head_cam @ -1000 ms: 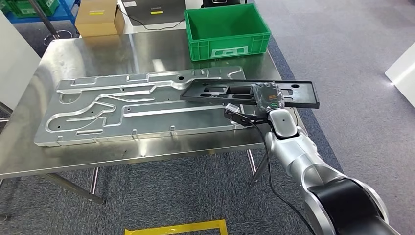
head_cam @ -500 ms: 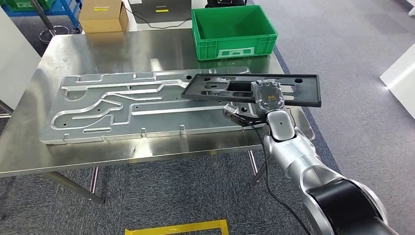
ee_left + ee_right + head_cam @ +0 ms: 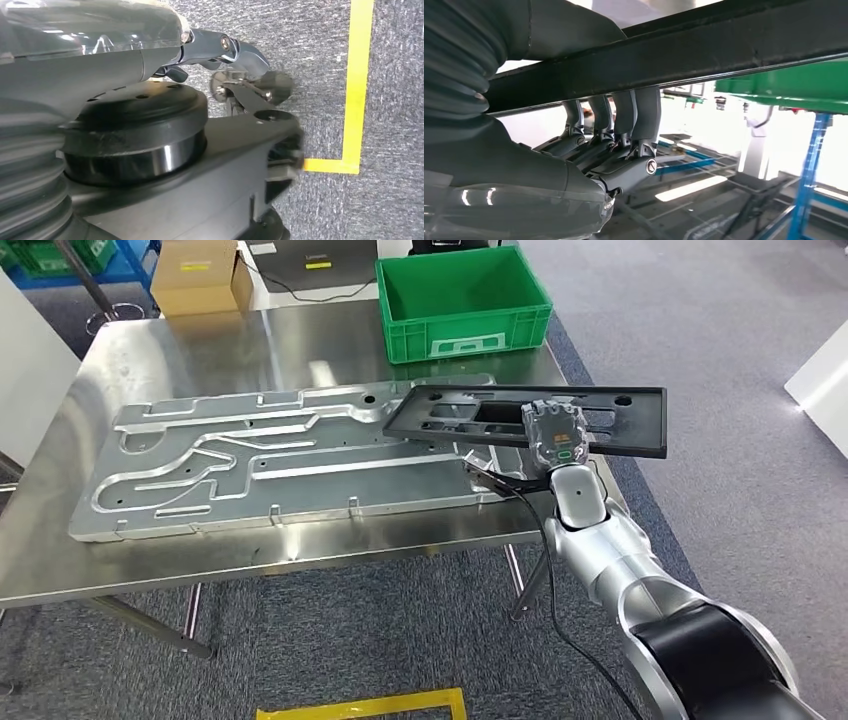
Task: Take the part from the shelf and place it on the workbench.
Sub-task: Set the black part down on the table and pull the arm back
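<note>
Since a second ago the black part [image 3: 530, 420] has edged rightward over the table [image 3: 200, 350] — right hand [image 3: 556, 435] fingers [image 3: 634, 117] clamped on it, unreleased.

A large flat machined aluminium plate [image 3: 280, 455] lies along the middle of the stainless steel counter [image 3: 200, 340]. Behind the plate's right end stands an open green plastic crate [image 3: 462, 302]. Over that same end, the right hand [image 3: 556, 435] holds a long black slotted frame part [image 3: 520, 418], overhanging the counter's right edge. Behind the plate's left half sits a brown cardboard box [image 3: 200, 278].
</note>
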Motion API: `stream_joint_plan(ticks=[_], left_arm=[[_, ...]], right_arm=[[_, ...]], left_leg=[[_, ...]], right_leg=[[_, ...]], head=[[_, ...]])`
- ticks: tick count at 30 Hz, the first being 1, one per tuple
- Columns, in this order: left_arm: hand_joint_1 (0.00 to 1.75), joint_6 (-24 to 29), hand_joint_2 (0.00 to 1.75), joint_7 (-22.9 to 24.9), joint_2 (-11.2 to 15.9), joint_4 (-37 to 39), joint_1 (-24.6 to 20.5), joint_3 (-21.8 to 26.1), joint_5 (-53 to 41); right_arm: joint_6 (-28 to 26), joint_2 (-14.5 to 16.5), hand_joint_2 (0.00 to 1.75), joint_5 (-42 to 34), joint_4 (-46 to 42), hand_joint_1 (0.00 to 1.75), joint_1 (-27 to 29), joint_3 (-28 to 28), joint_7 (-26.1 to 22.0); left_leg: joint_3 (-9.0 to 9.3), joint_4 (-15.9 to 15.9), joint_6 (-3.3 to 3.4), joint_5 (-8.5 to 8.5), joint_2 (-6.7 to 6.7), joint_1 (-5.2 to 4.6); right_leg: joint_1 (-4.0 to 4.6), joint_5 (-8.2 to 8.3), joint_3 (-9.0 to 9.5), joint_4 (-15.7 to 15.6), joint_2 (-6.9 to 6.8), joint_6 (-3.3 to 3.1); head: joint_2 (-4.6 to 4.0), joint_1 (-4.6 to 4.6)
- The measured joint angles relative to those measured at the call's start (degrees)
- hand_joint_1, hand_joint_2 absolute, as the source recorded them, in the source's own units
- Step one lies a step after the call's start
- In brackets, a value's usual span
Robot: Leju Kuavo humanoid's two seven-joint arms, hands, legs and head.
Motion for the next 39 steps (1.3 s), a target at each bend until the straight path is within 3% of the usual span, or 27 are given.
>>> stream_joint_plan(ticks=[2, 3, 4, 7, 9, 13, 15, 17, 18, 19, 20, 22, 24, 27, 29, 32, 33, 34, 35, 37, 39], left_arm=[[0.0, 0.0, 1.75, -0.1, 0.0, 0.0, 0.0, 0.0, 0.0], [0.0, 0.0, 1.75, -0.2, 0.0, 0.0, 0.1, 0.0, 0.0], [0.0, 0.0, 1.75, -0.2, 0.0, 0.0, 0.1, 0.0, 0.0], [0.0, 0.0, 1.75, -0.4, 0.0, 0.0, 0.0, 0.0, 0.0], [0.0, 0.0, 1.75, -0.5, 0.0, 0.0, 0.0, 0.0, 0.0], [0.0, 0.0, 1.75, -0.6, 0.0, 0.0, 0.0, 0.0, 0.1], [0.0, 0.0, 1.75, -0.6, 0.0, 0.0, -0.1, 0.0, 0.1], [0.0, 0.0, 1.75, -0.6, 0.0, 0.0, -0.1, 0.0, 0.0], [0.0, 0.0, 1.75, -0.6, 0.0, 0.0, 0.0, 0.0, 0.1], [0.0, 0.0, 1.75, -0.6, 0.0, 0.0, 0.0, 0.0, 0.1], [0.0, 0.0, 1.75, -0.6, 0.0, 0.0, 0.0, 0.0, 0.1], [0.0, 0.0, 1.75, -0.6, -0.1, 0.0, 0.0, 0.0, 0.1], [0.0, 0.1, 1.75, -0.7, -0.1, 0.0, -0.1, 0.0, 0.1], [0.0, 0.2, 1.75, -0.7, -0.1, 0.0, -0.1, 0.0, 0.2], [0.0, 0.3, 1.75, -0.7, -0.1, 0.0, -0.1, 0.0, 0.3], [0.0, 0.4, 1.75, -0.7, -0.1, 0.0, 0.0, 0.0, 0.5], [0.0, 0.5, 1.75, -0.7, -0.1, 0.0, 0.0, 0.0, 0.5], [0.0, 0.5, 1.75, -0.8, -0.1, 0.0, 0.0, 0.0, 0.6], [0.0, 0.6, 1.75, -0.8, -0.1, 0.0, 0.0, 0.0, 0.6], [0.0, 0.7, 1.75, -1.1, -0.1, 0.0, -0.1, 0.0, 0.7], [0.0, 1.0, 1.75, -1.2, -0.1, 0.0, -0.1, 0.0, 0.7]], right_arm=[[0.0, -0.2, 1.75, 0.0, -0.4, 1.75, 0.2, 1.2, 0.7], [0.0, -0.3, 1.75, 0.0, -0.6, 1.75, 0.4, 1.8, 0.8], [0.0, -0.4, 1.75, 0.0, -0.8, 1.75, 0.5, 2.3, 0.9], [-0.1, -0.6, 1.75, 0.0, -1.7, 1.75, 0.5, 3.4, 1.0], [-0.2, -0.8, 1.75, 0.0, -2.0, 1.75, 0.4, 4.1, 1.4], [-0.2, -1.3, 1.75, 0.0, -2.7, 1.75, 0.3, 5.3, 2.1], [-0.3, -1.6, 1.75, 0.0, -2.9, 1.75, 0.2, 6.1, 2.8], [-0.4, -1.9, 1.75, 0.0, -2.9, 1.75, 0.4, 7.1, 3.7], [-0.4, -2.0, 1.75, 0.0, -2.9, 1.75, 0.6, 7.6, 4.2], [-0.4, -2.2, 1.75, 0.0, -3.0, 1.75, 0.7, 8.1, 4.5], [-0.4, -2.3, 1.75, 0.0, -3.1, 1.75, 0.8, 8.5, 4.8], [-0.4, -2.6, 1.75, 0.0, -3.6, 1.75, 0.8, 9.2, 5.1], [-0.4, -2.7, 1.75, 0.0, -4.2, 1.75, 0.7, 9.8, 5.3], [-0.4, -2.9, 1.75, 0.0, -4.7, 1.75, 0.8, 10.6, 5.7], [-0.4, -3.0, 1.75, 0.0, -4.9, 1.75, 0.7, 11.0, 5.6], [-0.4, -3.0, 1.75, -0.7, -4.9, 1.75, 0.6, 11.2, 4.5], [-0.4, -3.0, 1.75, -1.2, -4.8, 1.75, 0.7, 11.2, 3.8], [-0.4, -3.0, 1.75, -1.9, -4.6, 1.75, 0.7, 11.2, 2.9], [-0.4, -3.0, 1.75, -2.8, -4.4, 1.75, 0.7, 11.2, 1.9], [-0.4, -2.9, 1.75, -4.8, -3.7, 1.75, 0.6, 11.1, 0.0], [-0.5, -2.7, 1.75, -6.1, -2.7, 1.75, 0.4, 10.9, -1.0]], left_leg=[[-3.31, 7.1, -0.21, -2.78, 0.0, 0.07], [-4.08, 8.5, -0.27, -2.78, 0.01, 0.08], [-3.93, 8.0, -0.27, -1.81, 0.01, 0.08], [0.87, -2.5, 0.26, 3.37, 0.08, 0.01], [2.68, -6.4, 0.81, 4.28, 0.04, -0.16], [2.94, -7.1, 2.04, 4.62, 0.0, -0.16], [3.07, -7.5, 2.53, 4.83, 0.07, 0.02], [3.04, -7.5, 2.7, 4.85, 0.06, 0.02], [3.04, -7.5, 2.71, 4.85, 0.02, 0.02], [3.05, -7.4, 2.7, 4.84, -0.03, 0.02], [3.08, -7.4, 2.66, 4.81, -0.07, 0.02], [3.1, -7.3, 2.39, 4.68, -0.12, -0.06], [2.99, -7.1, 1.84, 4.58, -0.11, -0.25], [2.92, -7.1, 0.87, 4.52, -0.08, -0.28], [2.05, -4.9, 0.31, 2.9, -0.05, -0.21], [-2.63, 5.7, -0.1, -2.55, -0.02, -0.06], [-4.04, 8.8, -0.16, -3.57, -0.02, -0.04], [-4.55, 9.8, -0.16, -3.44, -0.02, -0.04], [-3.95, 8.5, -0.09, -2.25, -0.01, -0.04], [-0.18, 0.8, 0.27, 1.66, 0.03, -0.04], [2.92, -5.6, 0.79, 3.68, 0.05, -0.2]], right_leg=[[0.09, -0.04, -0.03, 0.1, 0.05, -0.21], [0.11, -0.1, -0.03, 0.2, 0.08, -0.24], [0.12, -0.17, -0.03, 0.3, 0.13, -0.23], [0.2, -0.62, -0.08, 0.9, 0.28, 0.21], [0.36, -0.77, -0.23, 1.1, 0.3, 0.73], [0.14, -1.48, -0.6, 2.0, 0.27, 1.98], [-0.06, -4.34, -2.78, 6.8, 0.23, 2.58], [-0.14, -7.44, -6.31, 14.0, 0.22, 3.05], [-0.19, -7.82, -7.43, 16.2, 0.21, 3.19], [-0.24, -7.09, -7.55, 16.2, 0.2, 3.24], [-0.3, -5.42, -6.56, 14.0, 0.18, 3.21], [-0.31, -1.78, -2.8, 6.2, 0.13, 2.92], [-0.04, -0.4, -0.64, 1.5, 0.16, 2.33], [0.11, -0.29, -0.54, 0.8, 0.18, 1.27], [-0.13, -0.04, -0.35, 0.4, 0.07, 0.46], [-0.02, -0.01, -0.33, 0.3, 0.02, -0.17], [0.03, -0.03, -0.34, 0.4, 0.03, -0.19], [0.06, -0.07, -0.34, 0.4, 0.05, -0.2], [0.07, -0.11, -0.32, 0.5, 0.06, -0.16], [0.07, -0.3, -0.24, 0.7, 0.09, 0.06], [0.25, -0.45, -0.35, 0.9, 0.11, 0.53]], head=[[0.0, -0.02], [0.0, -0.02], [0.0, -0.02], [0.0, -0.01], [0.0, 0.04], [0.0, 0.09], [0.0, 0.15], [0.0, 0.18], [0.0, 0.18], [0.0, 0.18], [0.0, 0.18], [0.0, 0.18], [0.0, 0.14], [0.0, 0.12], [0.0, 0.08], [0.0, 0.01], [0.0, 0.01], [0.0, 0.01], [0.0, 0.01], [0.0, 0.01], [0.0, 0.04]])
